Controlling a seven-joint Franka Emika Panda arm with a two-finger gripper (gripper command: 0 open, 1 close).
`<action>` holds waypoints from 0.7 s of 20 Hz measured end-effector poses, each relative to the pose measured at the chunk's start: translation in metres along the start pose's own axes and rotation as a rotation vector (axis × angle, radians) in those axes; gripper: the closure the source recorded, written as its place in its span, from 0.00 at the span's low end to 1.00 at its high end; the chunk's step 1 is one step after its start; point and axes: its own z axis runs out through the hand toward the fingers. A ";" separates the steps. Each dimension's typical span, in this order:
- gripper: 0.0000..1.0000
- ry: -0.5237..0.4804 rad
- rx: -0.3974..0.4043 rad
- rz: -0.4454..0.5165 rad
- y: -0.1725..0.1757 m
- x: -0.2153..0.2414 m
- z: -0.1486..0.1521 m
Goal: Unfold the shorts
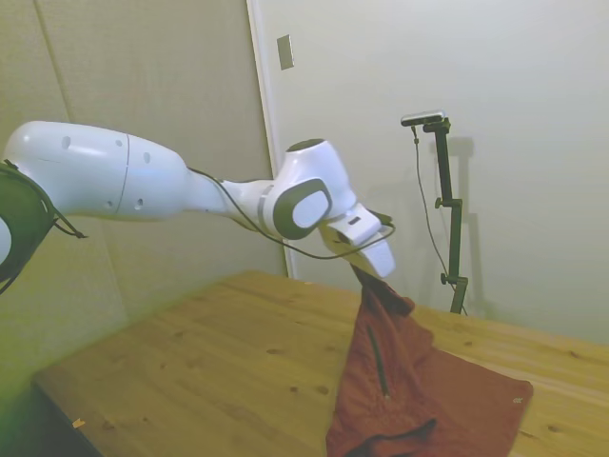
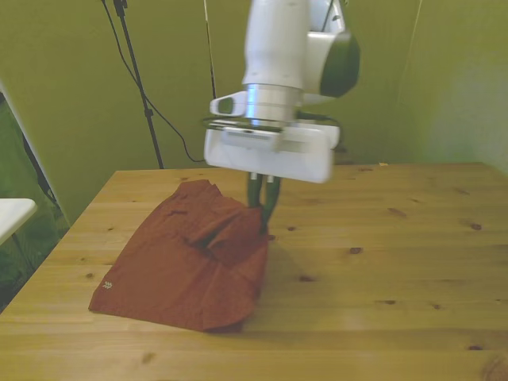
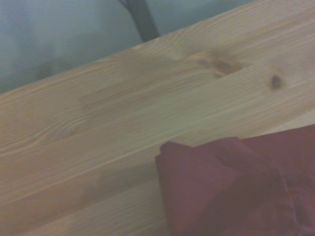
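Side view gives you the whole layout: the pale knotty wooden table (image 1: 190, 371) fills the lower part of the picture, and the rust-red soft cloth shorts (image 1: 419, 390) sit on its end farthest from the arm's base, partly lifted. One corner of the cloth is drawn up into a peak that meets the white two-finger gripper (image 1: 366, 274), while the rest drapes down from that peak and spreads flat on the wood. You can see the dark zippered pocket slit (image 1: 379, 362) running down the hanging fold.

In the front view you find the shorts (image 2: 178, 266) toward the front view's left of the table (image 2: 397, 262), with the gripper (image 2: 263, 208) at their edge on the front view's right. Its fingers are pinched together on a raised ridge of the cloth, so you have a grip on the shorts.

The white arm (image 1: 105, 176) reaches in roughly level above the table, then bends at the wrist so the hand angles downward onto the cloth.

The wrist view shows you a blurred folded edge of the shorts (image 3: 231, 187) lying on bare wood grain (image 3: 98, 118).
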 end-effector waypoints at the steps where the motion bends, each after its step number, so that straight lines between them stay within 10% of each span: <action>1: 1.00 0.014 -0.007 -0.026 -0.010 -0.020 -0.001; 8: 1.00 0.021 -0.108 -0.155 -0.037 -0.112 0.035; 9: 0.00 0.012 -0.132 -0.165 -0.037 -0.118 0.042; 14: 0.00 -0.035 -0.220 -0.252 -0.042 -0.139 0.054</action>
